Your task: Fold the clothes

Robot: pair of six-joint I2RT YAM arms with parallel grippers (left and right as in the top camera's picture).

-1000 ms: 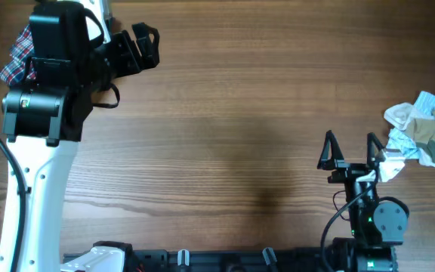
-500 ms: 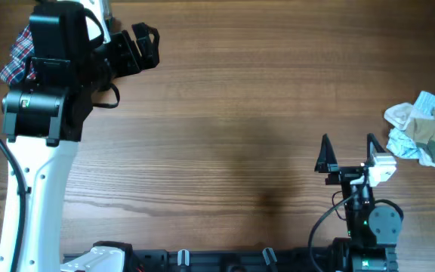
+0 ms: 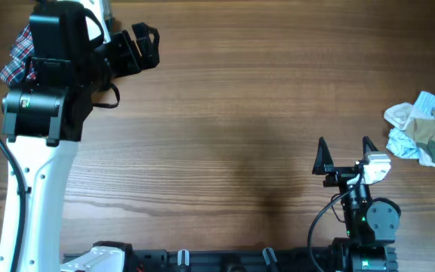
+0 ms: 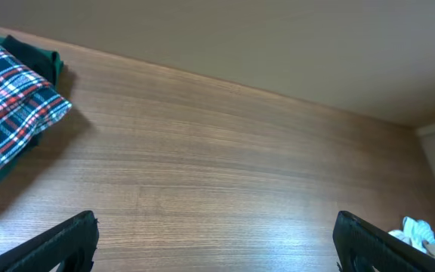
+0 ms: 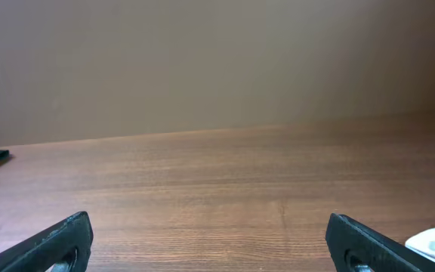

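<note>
Overhead, the plaid garment [image 3: 12, 69] lies at the far left of the table [image 3: 225, 113], partly hidden by my left arm. My left gripper [image 4: 216, 227] gapes wide and empty just right of it. My right gripper [image 3: 344, 153] (also spread, holding nothing) sits near the front, beside a crumpled pale pile [image 3: 424, 128] at the right edge.

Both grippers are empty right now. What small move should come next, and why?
Probably swing the right gripper, whose jaws are open and empty, rightward toward the crumpled pale pile near the right edge of the table. That pile is plainly unfolded and closest to this arm. The plaid garment lies at the far left, looking loosely heaped, beside the open left gripper.
</note>
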